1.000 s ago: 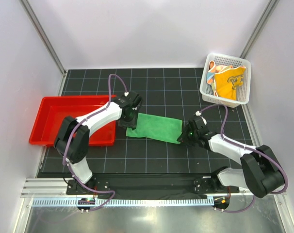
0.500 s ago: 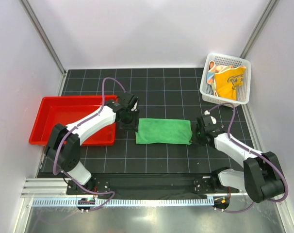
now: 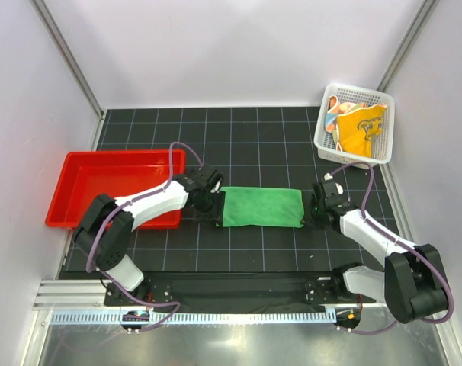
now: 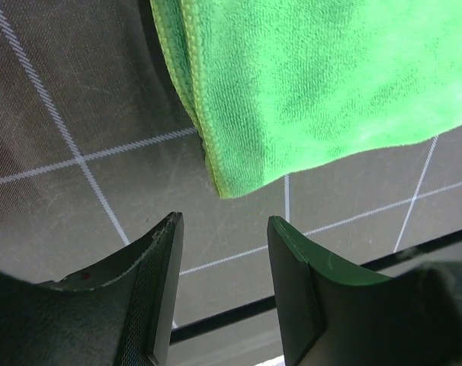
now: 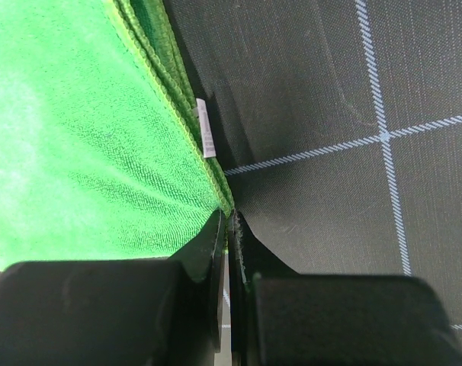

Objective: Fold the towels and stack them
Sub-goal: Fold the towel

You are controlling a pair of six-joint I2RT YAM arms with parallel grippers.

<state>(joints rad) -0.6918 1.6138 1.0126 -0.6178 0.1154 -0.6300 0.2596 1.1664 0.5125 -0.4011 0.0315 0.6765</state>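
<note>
A green towel (image 3: pixel 261 207) lies folded in a flat strip on the black mat between my two arms. My left gripper (image 3: pixel 214 206) stands open just off its left end. In the left wrist view the towel's corner (image 4: pixel 231 179) lies ahead of the open left gripper (image 4: pixel 223 229), with bare mat between the fingers. My right gripper (image 3: pixel 307 210) is shut on the towel's right edge. The right wrist view shows the right gripper (image 5: pixel 229 225) pinching the green hem (image 5: pixel 216 191). An orange towel (image 3: pixel 362 126) lies bunched in the basket.
A white mesh basket (image 3: pixel 323 136) sits at the back right, with a second patterned cloth (image 3: pixel 334 116) beside the orange one. A red tray (image 3: pixel 86 183) stands at the left, close to my left arm. Grey walls close in the mat on three sides.
The green towel went from skewed to a straight strip and shifted slightly right. My right gripper closed on its right edge. My left gripper moved down beside the left end.
</note>
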